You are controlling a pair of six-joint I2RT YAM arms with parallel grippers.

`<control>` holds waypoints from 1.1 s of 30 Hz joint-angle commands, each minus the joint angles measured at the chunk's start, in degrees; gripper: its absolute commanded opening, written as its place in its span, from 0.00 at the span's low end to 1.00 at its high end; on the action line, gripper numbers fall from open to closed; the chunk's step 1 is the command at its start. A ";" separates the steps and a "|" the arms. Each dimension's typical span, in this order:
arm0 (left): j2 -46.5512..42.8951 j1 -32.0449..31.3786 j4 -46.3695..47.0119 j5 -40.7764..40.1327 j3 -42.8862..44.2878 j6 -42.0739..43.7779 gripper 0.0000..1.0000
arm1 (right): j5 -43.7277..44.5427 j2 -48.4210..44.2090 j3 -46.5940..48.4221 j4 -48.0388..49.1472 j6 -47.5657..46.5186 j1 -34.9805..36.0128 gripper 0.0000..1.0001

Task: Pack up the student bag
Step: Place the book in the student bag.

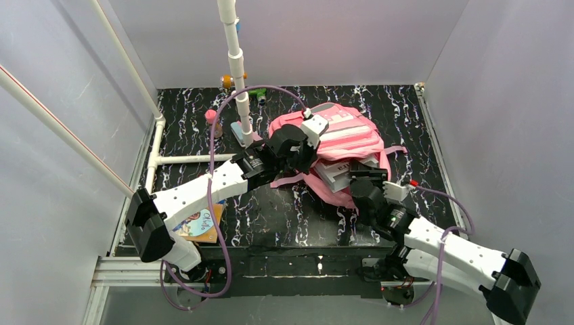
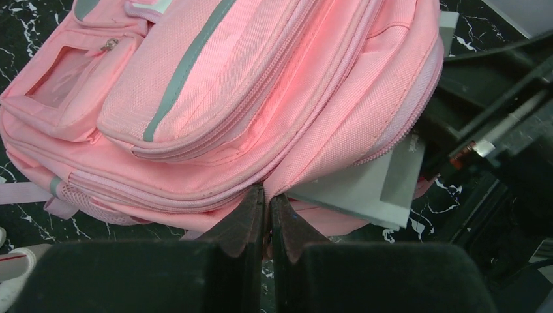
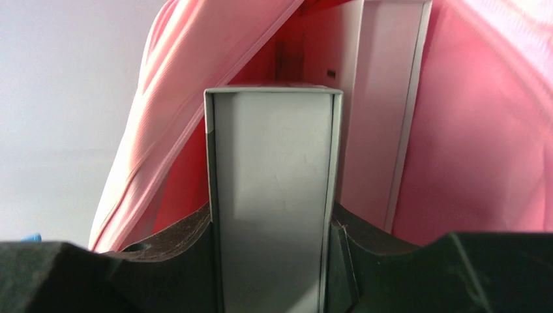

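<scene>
left gripper (image 2: 267, 203) pinched shut on the big pink fabric backpack (image 2: 261, 78) rim, right gripper (image 3: 270, 218) clamping a flat grey box (image 3: 274, 150), I'd slide it straight ahead, mouth held up

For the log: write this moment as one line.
left tool: shut on student bag rim | right tool: shut on grey book, tip in bag mouth
</scene>
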 commanded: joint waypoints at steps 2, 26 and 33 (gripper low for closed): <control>-5.21 0.06 4.84 1.69 -0.75 -2.67 0.00 | -12.31 6.94 -3.66 24.87 -7.22 -15.38 0.04; -4.47 0.36 5.01 3.21 -1.83 -5.45 0.00 | -43.44 14.18 -0.10 19.33 -38.35 -23.72 0.78; -4.70 2.61 3.73 4.35 -0.21 -7.11 0.00 | -42.20 -6.42 4.19 -21.89 -48.10 -23.72 0.98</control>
